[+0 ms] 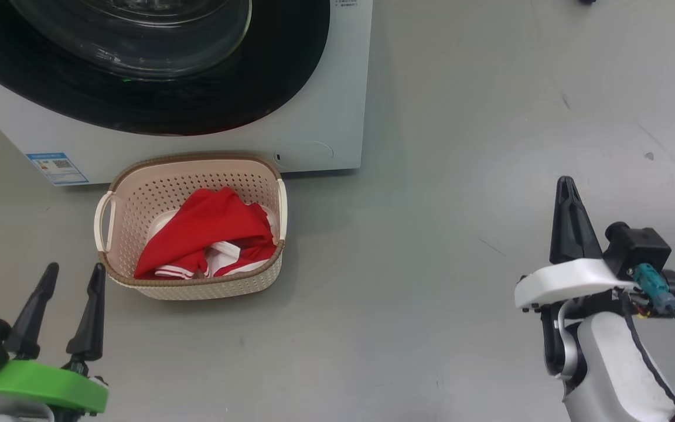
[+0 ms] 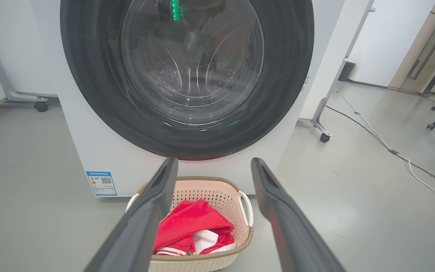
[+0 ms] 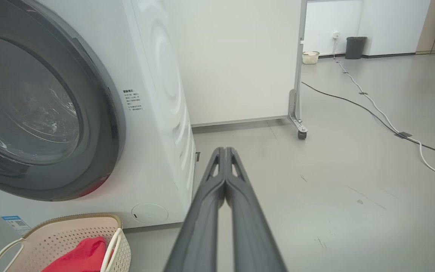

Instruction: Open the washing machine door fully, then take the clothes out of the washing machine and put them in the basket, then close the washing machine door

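Note:
The white washing machine [image 1: 337,88] [image 2: 85,143] [image 3: 157,94] stands at the top of the head view. Its black-rimmed round door [image 1: 244,88] [image 2: 89,75] [image 3: 104,109] lies flat against the front, shut. On the floor right before it sits the cream basket [image 1: 197,290] [image 2: 202,189] [image 3: 43,234] holding the red clothes [image 1: 205,225] [image 2: 189,223] [image 3: 81,257] with white trim. My left gripper [image 1: 71,272] [image 2: 212,166] is open and empty, low at the left, a little in front of the basket. My right gripper [image 1: 566,184] [image 3: 225,153] is shut on nothing, over bare floor far to the right.
Grey floor spreads all around. A white wheeled partition [image 3: 240,60] [image 2: 329,75] stands to the right of the machine. Cables [image 3: 387,121] [image 2: 383,143] run across the floor further right. A dark bin [image 3: 354,47] and a small basket [image 3: 310,57] stand by the far wall.

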`<state>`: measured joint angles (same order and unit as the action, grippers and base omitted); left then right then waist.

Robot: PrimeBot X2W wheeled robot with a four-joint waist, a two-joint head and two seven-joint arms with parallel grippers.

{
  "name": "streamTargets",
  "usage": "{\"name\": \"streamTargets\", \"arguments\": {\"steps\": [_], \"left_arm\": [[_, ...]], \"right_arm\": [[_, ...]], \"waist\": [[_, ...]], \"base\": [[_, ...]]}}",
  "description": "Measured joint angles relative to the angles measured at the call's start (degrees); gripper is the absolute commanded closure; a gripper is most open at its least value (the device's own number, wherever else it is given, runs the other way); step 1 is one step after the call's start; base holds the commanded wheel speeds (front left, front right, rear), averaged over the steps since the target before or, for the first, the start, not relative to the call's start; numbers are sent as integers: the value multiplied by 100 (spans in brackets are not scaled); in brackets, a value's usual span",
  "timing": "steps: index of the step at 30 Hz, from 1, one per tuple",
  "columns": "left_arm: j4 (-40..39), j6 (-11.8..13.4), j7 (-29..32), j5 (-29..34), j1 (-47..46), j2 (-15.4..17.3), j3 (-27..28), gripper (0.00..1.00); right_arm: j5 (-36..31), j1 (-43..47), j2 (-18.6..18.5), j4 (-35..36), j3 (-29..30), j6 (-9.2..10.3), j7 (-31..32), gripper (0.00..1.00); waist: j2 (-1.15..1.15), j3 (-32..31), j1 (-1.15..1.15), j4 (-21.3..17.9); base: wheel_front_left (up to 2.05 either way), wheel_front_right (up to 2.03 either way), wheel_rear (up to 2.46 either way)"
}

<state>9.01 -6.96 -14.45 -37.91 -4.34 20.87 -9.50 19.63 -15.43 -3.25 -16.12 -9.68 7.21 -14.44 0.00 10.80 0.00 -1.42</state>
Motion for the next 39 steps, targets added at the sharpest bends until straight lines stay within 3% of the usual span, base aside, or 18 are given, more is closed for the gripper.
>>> {"name": "streamTargets", "arguments": {"steps": [3,4,5,6,39], "left_arm": [[119,0,1,-40,172,-77,-27,0],[129,0,1,-40,204,-78,-27,0],[131,0,1,-40,213,-78,-27,0],[130,0,1,-38,212,-78,-26,0],[-35,0,1,366,214,-286,274,0]], "right_arm": [[-1,287,4,145,-51,0,0,100],[-1,381,5,189,-103,0,0,78],[-2,474,8,230,-154,0,0,13],[-5,562,25,288,-160,0,0,0],[-265,1488,60,1120,-202,0,0,0]], "waist": [[0,-76,0,-49],[0,-100,0,-60],[0,-118,0,-70],[0,-131,0,-77],[0,-165,0,37]], "base": [[0,0,0],[0,0,0],[0,0,0],[0,0,0],[0,0,0]]}}
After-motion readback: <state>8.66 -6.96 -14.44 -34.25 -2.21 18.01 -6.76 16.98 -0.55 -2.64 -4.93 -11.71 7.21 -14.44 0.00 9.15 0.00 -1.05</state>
